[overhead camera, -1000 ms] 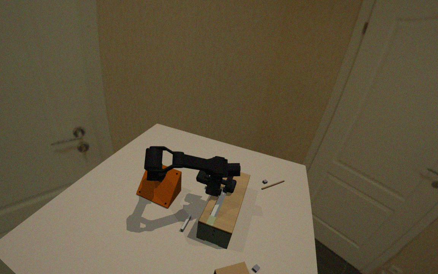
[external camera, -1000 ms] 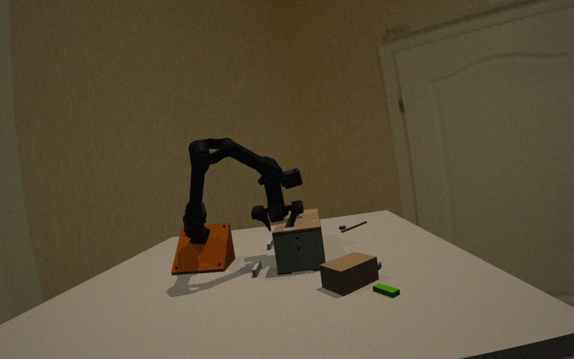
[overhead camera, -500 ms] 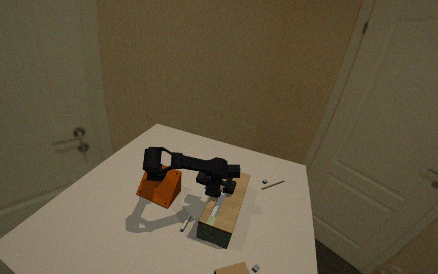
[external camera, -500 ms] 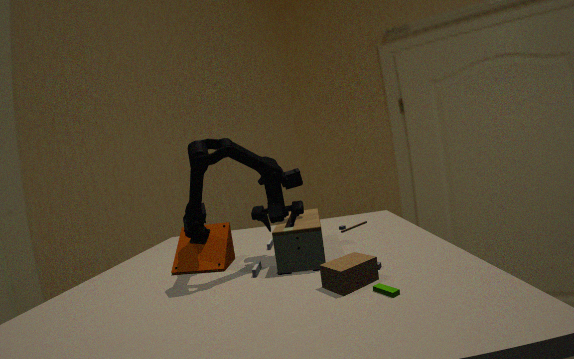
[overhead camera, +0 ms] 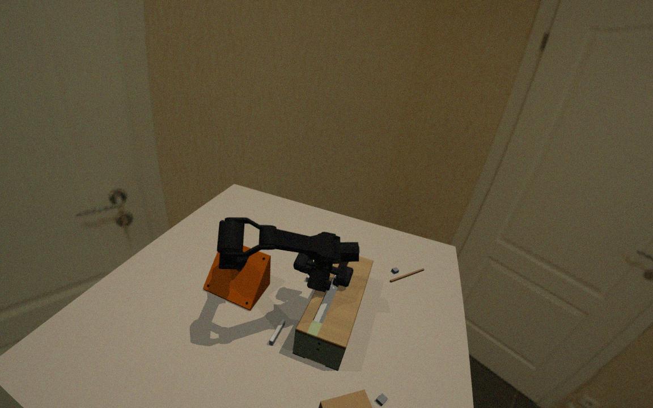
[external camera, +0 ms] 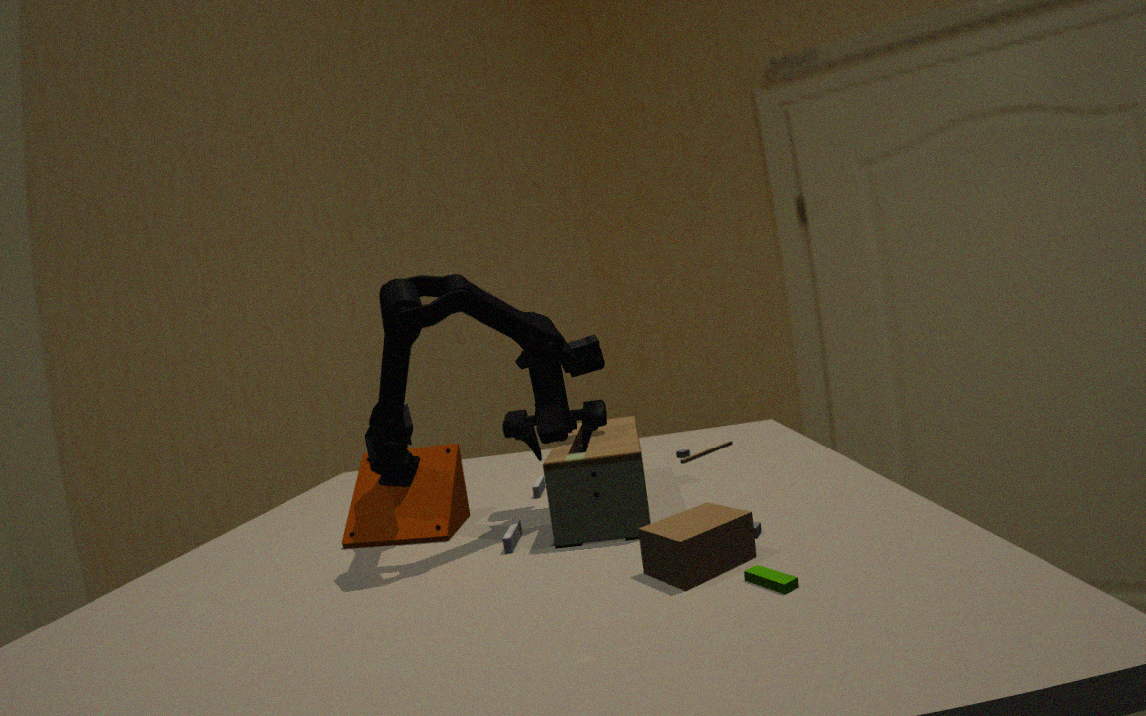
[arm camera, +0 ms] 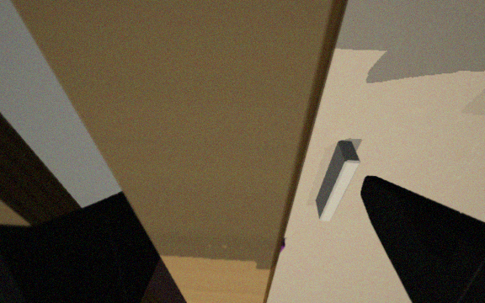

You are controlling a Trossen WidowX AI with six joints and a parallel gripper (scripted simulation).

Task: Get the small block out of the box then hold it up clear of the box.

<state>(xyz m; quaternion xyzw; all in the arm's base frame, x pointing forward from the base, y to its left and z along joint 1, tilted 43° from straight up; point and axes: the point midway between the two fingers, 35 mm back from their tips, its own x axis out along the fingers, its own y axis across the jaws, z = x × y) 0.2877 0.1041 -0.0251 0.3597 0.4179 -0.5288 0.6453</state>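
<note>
The wooden-topped box (overhead camera: 354,304) (external camera: 599,502) (arm camera: 209,126) stands upright on the table, with a long slot (overhead camera: 320,312) (arm camera: 61,139) in its top. My gripper (overhead camera: 321,285) (external camera: 559,451) (arm camera: 273,179) is open and empty, low over the box. One finger is at the slot and seems to reach into it; its tip is hidden behind the slot's edge in the wrist view. The other finger hangs outside, beyond the box's long side nearer the arm base. I cannot make out the small block on the shelf in any view.
A grey bar (overhead camera: 276,332) (external camera: 513,537) lies beside the box; another bar (external camera: 538,486) (arm camera: 337,185) lies farther back. A purple sliver (arm camera: 283,245) shows at the box edge. A brown block (overhead camera: 346,400) (external camera: 692,547), green block (external camera: 771,579), stick (overhead camera: 407,275) and orange wedge (overhead camera: 247,284) stand around.
</note>
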